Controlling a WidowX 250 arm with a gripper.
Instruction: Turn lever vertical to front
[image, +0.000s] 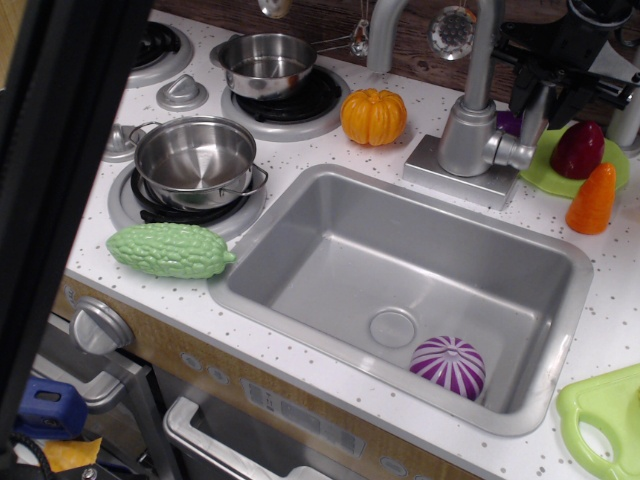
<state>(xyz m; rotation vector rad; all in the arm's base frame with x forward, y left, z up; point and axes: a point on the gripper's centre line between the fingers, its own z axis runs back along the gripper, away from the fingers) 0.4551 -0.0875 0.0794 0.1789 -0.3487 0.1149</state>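
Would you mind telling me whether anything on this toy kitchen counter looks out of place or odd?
Only mildly: a purple striped ball lies in the sink, near the front right corner beside the drain. A green bitter gourd lies on the counter, touching the sink's left rim. Nothing looks spilled or broken. The end effector is at the lever.

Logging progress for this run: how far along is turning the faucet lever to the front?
Done: the gripper has reached the lever beside the faucet base. In hand: its fingers straddle the lever, which stands upright. Left: swinging it toward the sink; firm grip cannot be confirmed.
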